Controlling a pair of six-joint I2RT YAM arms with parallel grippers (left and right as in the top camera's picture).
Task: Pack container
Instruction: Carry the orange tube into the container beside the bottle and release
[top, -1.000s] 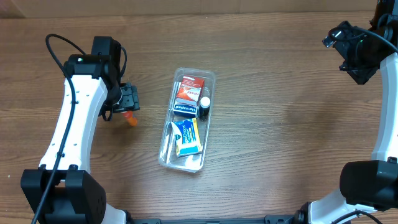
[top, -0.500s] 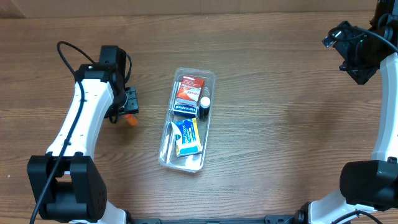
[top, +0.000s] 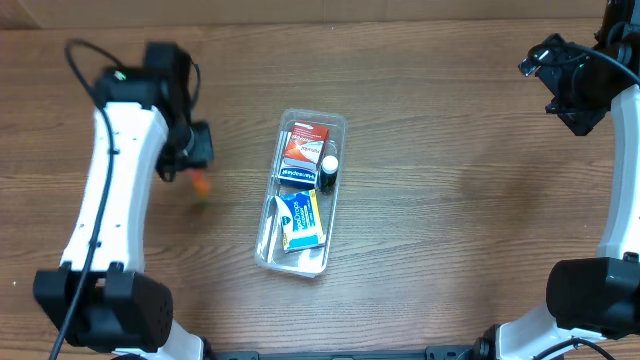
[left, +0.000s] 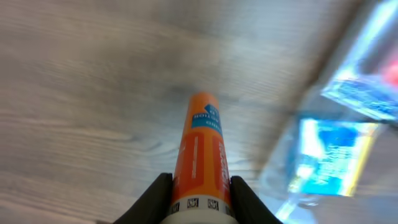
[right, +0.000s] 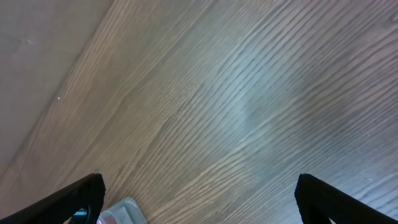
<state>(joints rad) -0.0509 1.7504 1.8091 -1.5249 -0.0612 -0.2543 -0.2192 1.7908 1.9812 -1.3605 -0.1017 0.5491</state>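
Note:
The container (top: 339, 124), a clear long tub, lies mid-table holding a red box (top: 304, 143), a blue box (top: 300, 218) and a small dark bottle (top: 328, 168). To its left my left gripper (top: 194, 160) is shut on an orange tube (top: 201, 184). In the left wrist view the tube (left: 202, 149) sticks out forward between both fingers (left: 157, 191), above the wood, with the container (left: 281, 163) blurred at the right. Far back on the right, my right gripper (top: 566, 88) hangs open and holds nothing. Its wrist view shows the gripper (right: 199, 194) over bare wood.
A corner of the container (right: 122, 211) shows at the lower left of the right wrist view. Wooden tabletop (top: 450, 220) surrounds the tub. The table's far edge runs along the top of the overhead view.
My left gripper has closed on the orange tube, and the arm has risen slightly with it. The right arm has not moved.

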